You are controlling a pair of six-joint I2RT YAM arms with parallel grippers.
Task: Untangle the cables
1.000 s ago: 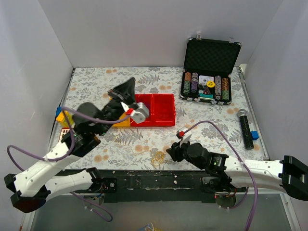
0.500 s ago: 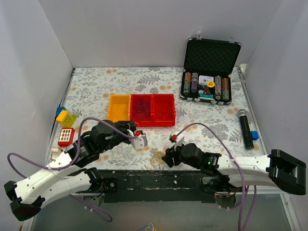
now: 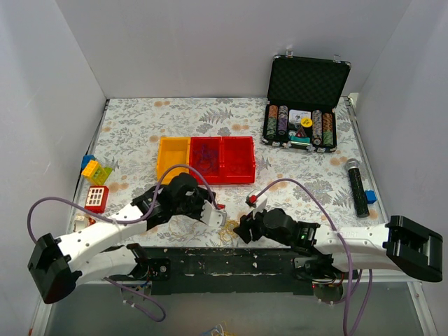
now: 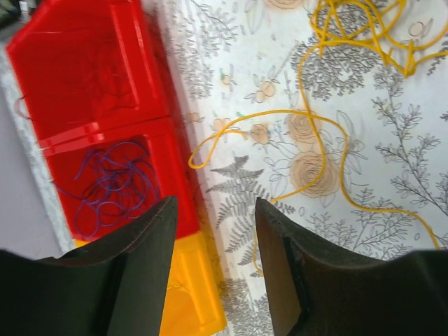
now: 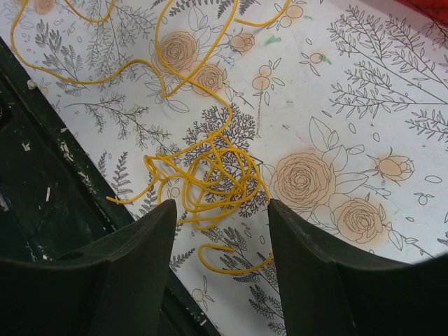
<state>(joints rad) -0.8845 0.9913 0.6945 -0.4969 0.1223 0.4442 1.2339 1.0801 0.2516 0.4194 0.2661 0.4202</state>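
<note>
yellow cables (image 5: 213, 175) loose on table (image 5: 364, 84) before parted right claw (image 5: 220, 213)

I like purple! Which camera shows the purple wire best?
Left wrist view: the purple wire looks big and clear there. The top view shows only a faint scribble; the right wrist view misses it.

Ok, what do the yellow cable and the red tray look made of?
Yellow cable: a thin, smooth strand, probably plastic-coated wire, since it lies in loose, springy loops. Red tray: hard plastic, glossy and slightly translucent, judging by its sheen and moulded dividers.
</note>
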